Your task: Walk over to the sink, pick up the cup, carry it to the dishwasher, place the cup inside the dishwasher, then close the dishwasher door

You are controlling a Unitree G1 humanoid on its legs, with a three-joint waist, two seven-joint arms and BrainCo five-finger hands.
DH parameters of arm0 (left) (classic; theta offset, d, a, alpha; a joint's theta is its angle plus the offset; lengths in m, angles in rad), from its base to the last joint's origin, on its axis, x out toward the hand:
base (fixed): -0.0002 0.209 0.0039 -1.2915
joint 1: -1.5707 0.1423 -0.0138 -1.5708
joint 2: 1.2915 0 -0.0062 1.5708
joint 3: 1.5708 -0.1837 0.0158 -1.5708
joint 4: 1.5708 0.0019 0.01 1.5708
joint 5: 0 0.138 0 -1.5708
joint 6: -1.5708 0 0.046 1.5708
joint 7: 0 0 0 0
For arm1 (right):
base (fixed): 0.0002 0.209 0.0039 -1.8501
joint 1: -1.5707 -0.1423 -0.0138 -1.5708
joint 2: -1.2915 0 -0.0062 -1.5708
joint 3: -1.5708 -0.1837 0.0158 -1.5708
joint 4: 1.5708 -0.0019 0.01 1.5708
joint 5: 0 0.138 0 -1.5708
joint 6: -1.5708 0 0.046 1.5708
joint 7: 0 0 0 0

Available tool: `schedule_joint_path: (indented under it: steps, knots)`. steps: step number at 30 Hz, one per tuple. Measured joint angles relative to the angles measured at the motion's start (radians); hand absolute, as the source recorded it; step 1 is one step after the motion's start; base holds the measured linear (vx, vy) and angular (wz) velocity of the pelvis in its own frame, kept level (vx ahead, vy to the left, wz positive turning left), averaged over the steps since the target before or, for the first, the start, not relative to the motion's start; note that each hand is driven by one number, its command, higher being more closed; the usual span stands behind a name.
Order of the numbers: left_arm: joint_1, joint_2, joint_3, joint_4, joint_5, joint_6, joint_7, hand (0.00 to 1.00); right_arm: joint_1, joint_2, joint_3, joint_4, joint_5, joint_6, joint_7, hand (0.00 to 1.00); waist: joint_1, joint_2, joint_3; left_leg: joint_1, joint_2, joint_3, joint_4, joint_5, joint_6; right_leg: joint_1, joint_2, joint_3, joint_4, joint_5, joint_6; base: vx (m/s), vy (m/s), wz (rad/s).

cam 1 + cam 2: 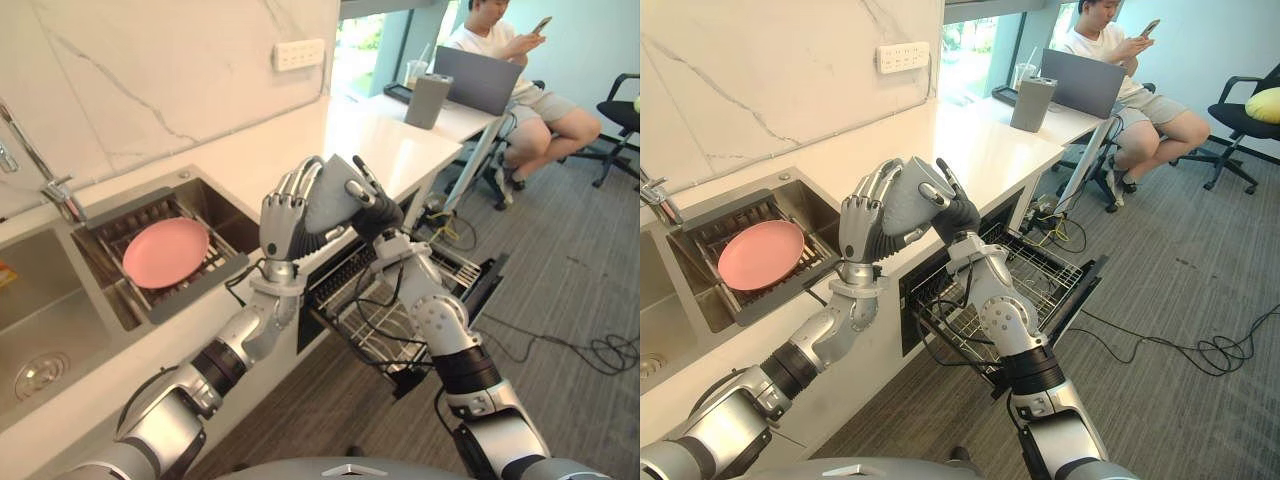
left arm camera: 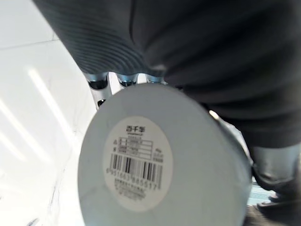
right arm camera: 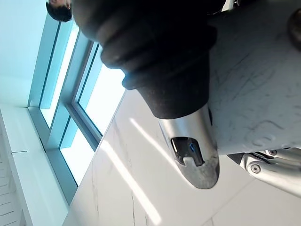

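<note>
Grey cup [image 1: 333, 195] is clasped in the left hand above the front edge of the white counter [image 1: 400, 150], the biggest surface here, which runs behind the hands and off to either side. The left hand [image 1: 288, 215] has its fingers curled round the cup's wall, and the left wrist view looks straight at the cup's round base. The right hand [image 1: 375, 215] meets it from the other side, with fingers laid over the cup near its rim and the thumb against its wall, but only the left hand grips it. Well off to the left of the left hand, a steel sink [image 1: 40, 290] is let into the counter. Below the hands the dishwasher [image 1: 325, 285] stands open, its door [image 1: 488, 285] upright and its wire rack [image 1: 400, 310] drawn out under the right forearm. Far beyond the right hand a person [image 1: 510, 60] sits at the counter's end holding a phone, with an open laptop [image 1: 480, 78] in front. Left of the left hand, a dark drain tray [image 1: 195, 288] sits across the sink and holds a pink plate [image 1: 165, 250] lying flat. A grey canister [image 1: 428, 100] stands just beside the laptop. A tap [image 1: 55, 190] rises behind the sink, and a white wall socket [image 1: 298, 53] sits on the marble wall above the hands. Smallest is the white barcode label [image 2: 136, 160] stuck on the cup's base.
</note>
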Motion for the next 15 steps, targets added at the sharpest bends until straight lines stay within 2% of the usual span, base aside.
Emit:
schedule_joint_path:
  steps: [1, 8, 15]
  knots:
    - [-0.003, 0.0, -0.001, 0.0, 0.0, 0.0, 0.002, 1.0, 0.0, 0.0, 0.002, 0.0, 0.007, 0.0, 0.0, 1.0, 0.001, -0.001, 0.001, 0.0, 0.0, 0.0, 0.0, 0.0, 0.0, 0.0, 0.0, 0.0, 0.0, 0.0, 0.0, 0.0, 0.0, 0.0]
    - [-0.021, 0.009, -0.002, -0.003, 0.001, 0.0, 0.017, 1.0, -0.032, -0.003, 0.006, 0.017, 0.018, 0.001, 0.004, 1.0, 0.002, -0.003, 0.002, 0.0, 0.001, 0.0, 0.0, -0.003, -0.005, 0.0, 0.001, -0.001, -0.001, 0.0, -0.001, 0.0, 0.0, 0.0]
    - [-0.026, 0.023, -0.003, -0.024, 0.001, 0.001, 0.017, 1.0, -0.049, -0.026, 0.011, 0.024, 0.015, -0.002, 0.047, 1.0, 0.002, -0.006, 0.006, -0.001, 0.004, -0.013, 0.0, -0.003, -0.006, 0.008, 0.003, -0.018, -0.004, -0.004, -0.005, 0.0, -0.001, 0.05]
